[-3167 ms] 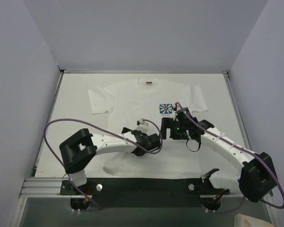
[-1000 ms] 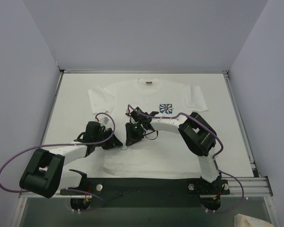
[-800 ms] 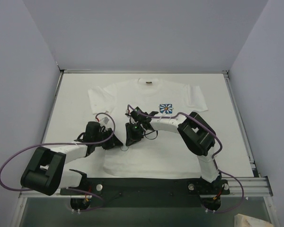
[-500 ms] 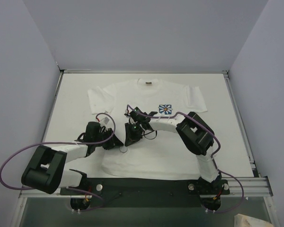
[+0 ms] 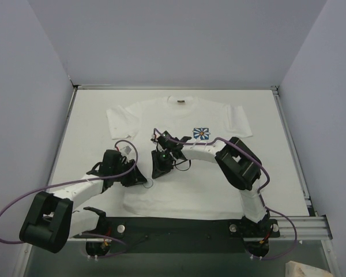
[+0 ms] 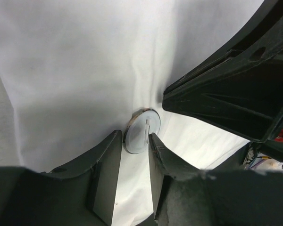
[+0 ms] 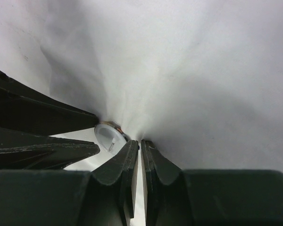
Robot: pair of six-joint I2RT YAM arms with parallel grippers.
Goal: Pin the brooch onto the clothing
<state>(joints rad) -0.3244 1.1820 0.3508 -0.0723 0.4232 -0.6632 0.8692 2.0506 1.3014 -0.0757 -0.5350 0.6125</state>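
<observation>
Top external is showing you the T-shirt point(image 5: 184, 118) lying flat on the table point(image 5: 86, 127). Its neck label point(image 5: 179, 101) is sitting at the far edge and the flower print point(image 5: 201, 134) on the right of the chest. Your left gripper point(image 5: 142, 179) and right gripper point(image 5: 157, 171) are meeting tip to tip over the shirt's left half, nearer than the print and to its left.

Left wrist is giving you the close look. The brooch point(image 6: 140, 132) is standing on edge at the tips of the left fingers point(image 6: 104, 160), its pale face with a thin slot facing the camera. Those fingers are sitting a narrow gap apart with the disc resting on the cloth between their tips. White cloth is puckering just behind it, and the right gripper's dark body is filling the right side.

Right wrist is showing you its own fingers point(image 7: 125, 162) pressing almost together, pinching a fold of the shirt, with creases fanning away from the tips. The brooch is sitting just left of them, against the gathered cloth, between the left gripper's dark tips.
</observation>
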